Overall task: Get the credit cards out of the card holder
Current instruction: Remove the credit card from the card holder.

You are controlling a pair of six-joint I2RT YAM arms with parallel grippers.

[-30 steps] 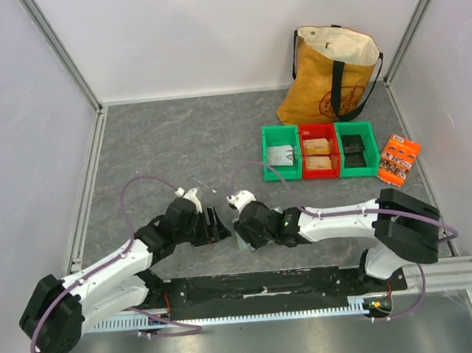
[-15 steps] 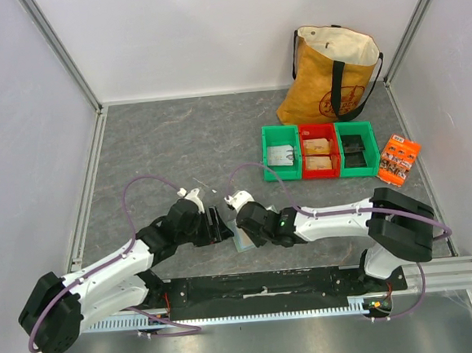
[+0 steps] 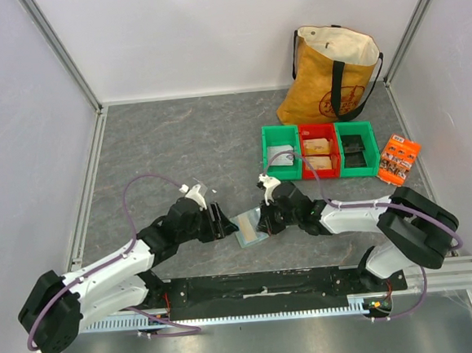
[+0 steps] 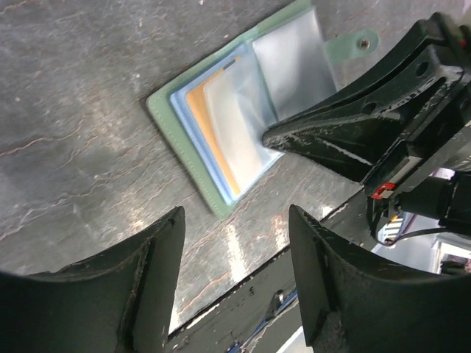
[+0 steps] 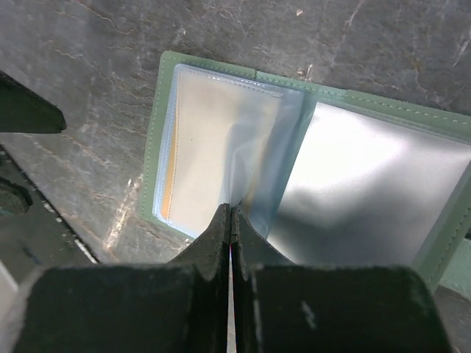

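Pale-green card holder (image 3: 247, 229) (image 4: 221, 125) (image 5: 368, 169) lies open on the table (image 3: 176, 148) between both arms, with a tan-gold card (image 4: 210, 125) (image 5: 171, 187) in its clear pocket. The right jaws are squeezed shut at a pocket's edge. The left jaws gape wide, holding nothing. Farther back, a red bin (image 3: 318, 155) and green bins (image 3: 281, 158) hold small things.

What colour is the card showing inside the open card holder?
The card is orange-gold, clearest in the left wrist view.

The right claw (image 3: 264, 217) shut its jaws, tips at the clear leaves of the holder (image 3: 247, 228). The holder, mostly hidden under it before, showed open on the desk (image 3: 176, 140), and the left claw (image 3: 219, 221) narrowed slightly.
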